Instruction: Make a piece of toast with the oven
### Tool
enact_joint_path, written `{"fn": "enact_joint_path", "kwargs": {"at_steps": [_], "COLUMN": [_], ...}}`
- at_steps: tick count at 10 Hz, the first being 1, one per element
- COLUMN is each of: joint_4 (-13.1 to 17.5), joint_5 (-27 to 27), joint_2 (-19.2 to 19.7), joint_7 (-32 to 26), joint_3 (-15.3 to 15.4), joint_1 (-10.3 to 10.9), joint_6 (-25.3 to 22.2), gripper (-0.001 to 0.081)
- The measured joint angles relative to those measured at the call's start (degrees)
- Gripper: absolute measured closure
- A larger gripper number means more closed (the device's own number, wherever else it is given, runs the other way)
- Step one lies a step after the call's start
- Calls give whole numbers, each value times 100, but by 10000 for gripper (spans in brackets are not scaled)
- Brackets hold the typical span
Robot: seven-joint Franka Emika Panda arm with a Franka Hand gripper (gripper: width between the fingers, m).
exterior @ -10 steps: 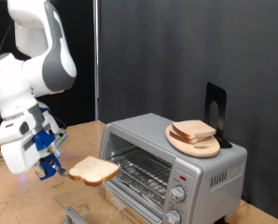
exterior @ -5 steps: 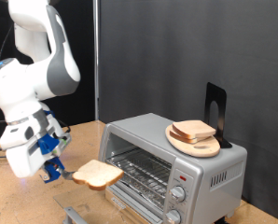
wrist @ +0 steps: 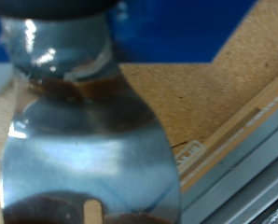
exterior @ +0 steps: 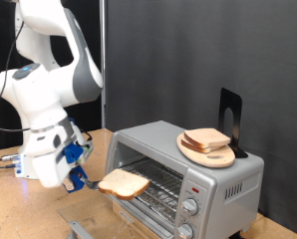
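Note:
A squarish tan piece of toast (exterior: 124, 182) hangs level at the open mouth of the silver oven (exterior: 216, 175), just over the front of its wire rack (exterior: 158, 184). My gripper (exterior: 81, 180) is to the slice's left in the exterior view, shut on the handle of a metal spatula that bears the slice. The oven door (exterior: 104, 225) is folded down below. A shiny, blurred metal surface (wrist: 83, 140) fills most of the wrist view, and the toast itself does not show there.
On the oven's top sits a round wooden board (exterior: 210, 155) bearing two more slices, with a black stand (exterior: 231, 118) behind it. Two round knobs (exterior: 191, 207) are on the oven's front right. The wooden table (exterior: 19, 214) spreads under the arm.
The arm has swung to the exterior view's right, carrying the toast from beside the oven to its open mouth. The slice stays level on the spatula.

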Motion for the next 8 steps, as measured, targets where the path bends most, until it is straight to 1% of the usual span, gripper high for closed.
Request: {"fn": "enact_joint_path", "kwargs": {"at_steps": [1, 3, 4, 6, 8], "joint_4": [-42, -116, -146, -182, -210], "joint_5": [-185, -742, -910, -1056, -1144], "joint_2": [-7, -22, -27, -48, -68], "joint_7": [209, 805, 1025, 1212, 1254], "joint_3": [104, 296, 386, 489, 505], "joint_1": [15, 19, 21, 22, 19], "joint_6": [7, 8, 8, 0, -22], "gripper": [413, 413, 413, 413, 413]}}
